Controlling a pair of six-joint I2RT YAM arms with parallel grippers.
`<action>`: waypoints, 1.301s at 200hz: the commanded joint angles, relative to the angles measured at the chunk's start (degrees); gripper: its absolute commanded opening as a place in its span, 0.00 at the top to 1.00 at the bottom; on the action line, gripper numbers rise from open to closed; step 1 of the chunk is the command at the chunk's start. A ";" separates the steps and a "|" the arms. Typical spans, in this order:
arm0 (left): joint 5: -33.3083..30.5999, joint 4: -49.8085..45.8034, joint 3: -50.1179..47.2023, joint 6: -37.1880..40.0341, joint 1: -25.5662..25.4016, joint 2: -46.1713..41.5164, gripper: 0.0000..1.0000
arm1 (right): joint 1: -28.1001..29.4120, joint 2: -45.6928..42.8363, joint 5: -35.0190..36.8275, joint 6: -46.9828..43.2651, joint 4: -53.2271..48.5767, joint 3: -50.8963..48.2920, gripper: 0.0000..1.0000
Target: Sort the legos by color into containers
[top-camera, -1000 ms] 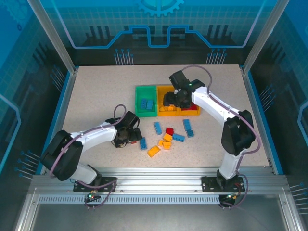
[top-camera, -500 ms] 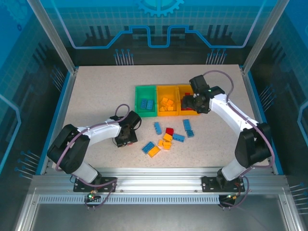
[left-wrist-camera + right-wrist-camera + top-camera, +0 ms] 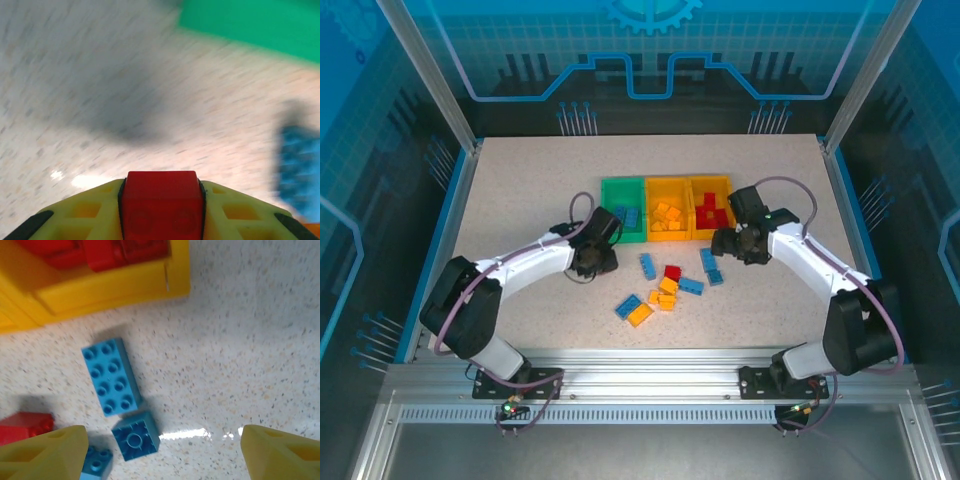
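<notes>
Blur smears my left wrist view: past the red brick (image 3: 161,202) pinched in my left gripper (image 3: 595,258) I make out only the green bin (image 3: 250,25) and a blue smear (image 3: 297,165). That gripper sits just before the green end of the containers (image 3: 666,180). My right gripper (image 3: 728,243), fingers spread, hovers before their orange end bin (image 3: 115,287), over loose blue bricks (image 3: 110,376); a second red brick (image 3: 22,424) is cut off.

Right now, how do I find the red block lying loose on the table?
Look at the row of three bins, then the loose pile of bricks on their near side. The red lego lies near that pile's middle; its neighbours on the table are all blue or orange.
</notes>
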 commanded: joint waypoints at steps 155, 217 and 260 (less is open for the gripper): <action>21.51 7.25 60.36 15.65 -4.22 38.91 0.66 | 6.67 2.98 -4.15 -1.70 10.11 -12.73 0.29; 22.75 3.87 68.05 13.92 -5.10 46.29 0.50 | 6.64 2.38 -4.27 -1.09 10.86 -14.35 0.29; 22.56 4.33 66.84 13.37 -5.18 44.47 0.23 | 6.81 3.26 -3.17 -1.68 10.69 -13.50 0.30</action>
